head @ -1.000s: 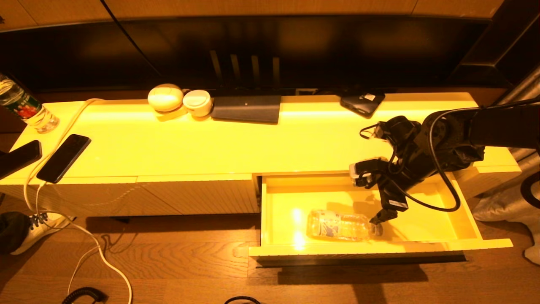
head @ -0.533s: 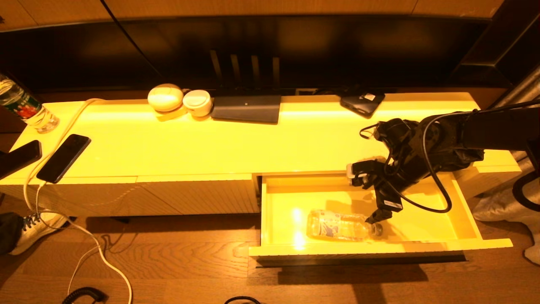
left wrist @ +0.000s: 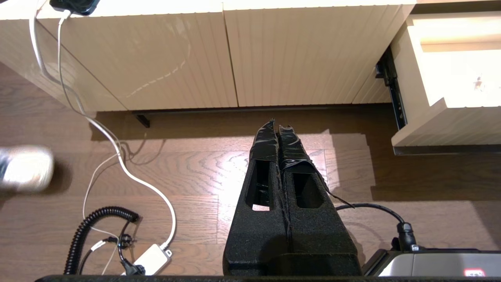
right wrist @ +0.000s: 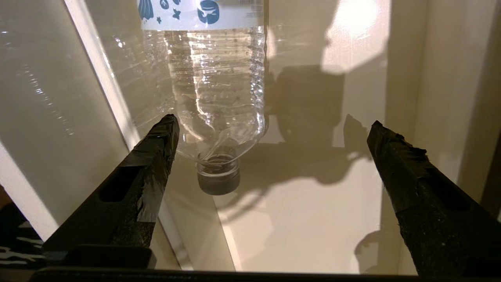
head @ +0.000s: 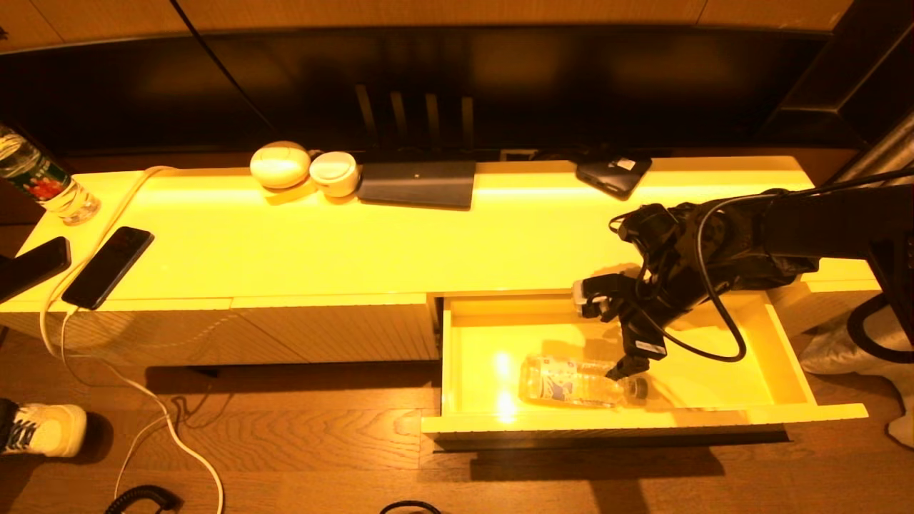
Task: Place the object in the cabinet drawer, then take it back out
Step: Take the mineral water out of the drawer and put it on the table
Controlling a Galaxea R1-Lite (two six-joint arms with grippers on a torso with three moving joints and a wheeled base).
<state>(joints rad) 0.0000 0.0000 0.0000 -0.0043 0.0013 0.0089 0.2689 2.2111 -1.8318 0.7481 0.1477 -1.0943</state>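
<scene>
The object, a clear plastic bottle with a blue-and-white label and a dark cap, lies on its side in the open cabinet drawer, near the drawer's front wall, cap to the right. My right gripper hangs open inside the drawer, over the bottle's cap end. In the right wrist view the bottle lies ahead of the right gripper, off toward one finger; the jaws stand wide apart and hold nothing. My left gripper is shut and empty, parked over the wooden floor before the closed ribbed fronts.
On the cabinet top lie two phones, another water bottle at far left, two white round items, a dark flat pad and a dark device. Cables and a shoe are on the floor.
My right gripper has shifted a little left along the drawer, from beyond the cap to over the bottle's cap end, still open. The shoe at the lower left has moved.
</scene>
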